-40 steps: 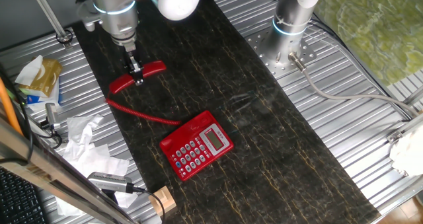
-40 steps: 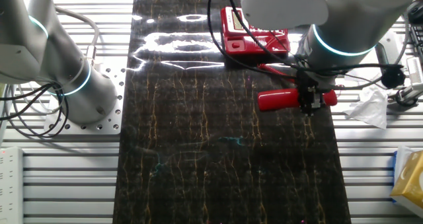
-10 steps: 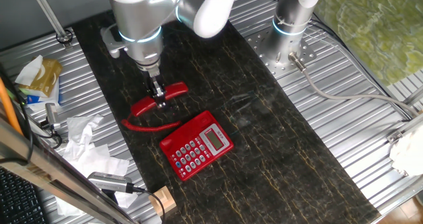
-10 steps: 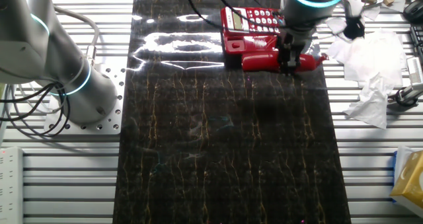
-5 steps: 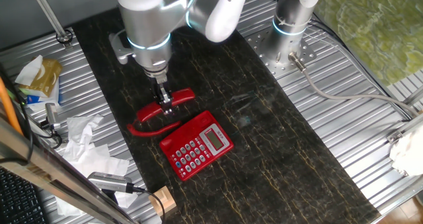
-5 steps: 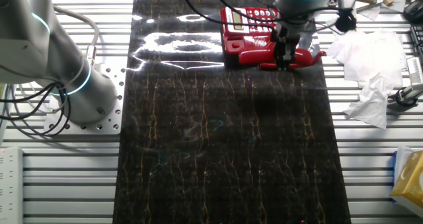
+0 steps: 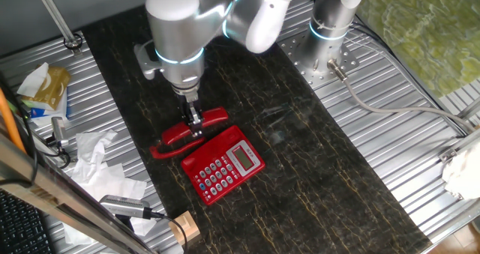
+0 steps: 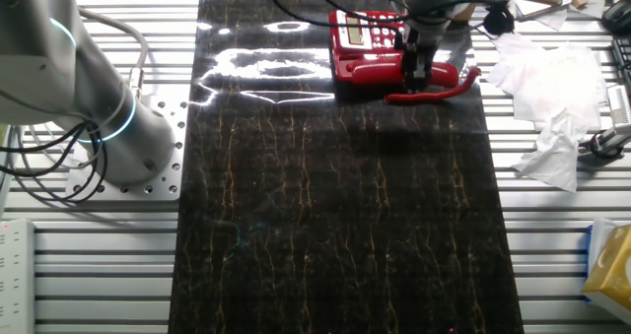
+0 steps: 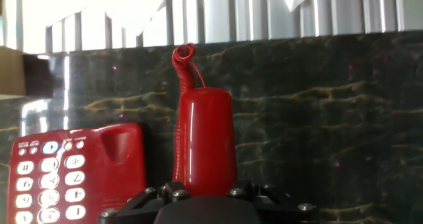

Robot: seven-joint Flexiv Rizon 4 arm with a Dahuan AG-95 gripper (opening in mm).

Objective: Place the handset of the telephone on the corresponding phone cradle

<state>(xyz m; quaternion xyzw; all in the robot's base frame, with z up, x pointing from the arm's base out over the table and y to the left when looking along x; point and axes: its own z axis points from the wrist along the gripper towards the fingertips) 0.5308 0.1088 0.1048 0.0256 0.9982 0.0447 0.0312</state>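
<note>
The red handset [image 7: 193,127] hangs in my gripper [image 7: 196,124], which is shut on its middle. It hovers just beside the upper-left edge of the red telephone [image 7: 223,164], close above the long recessed cradle [image 7: 212,139]. In the other fixed view the handset [image 8: 380,71] lies across the near side of the telephone [image 8: 361,36], with my gripper [image 8: 412,70] on it. The hand view shows the handset [image 9: 206,141] straight ahead, its coiled cord [image 9: 184,59] trailing off the far end, and the telephone [image 9: 73,171] with its cradle recess [image 9: 119,142] to the left.
Crumpled white paper [image 7: 94,160] and a yellow packet [image 7: 46,88] lie left of the dark mat [image 7: 300,171]. A small wooden block [image 7: 183,228] sits at the mat's front-left corner. A second arm's base [image 7: 328,37] stands at the back right. White paper [image 8: 548,98] lies left of the phone.
My gripper has carried the handset from the mat's far left toward the telephone; over the last second it moved closer still, and it now hangs at the phone's cradle edge.
</note>
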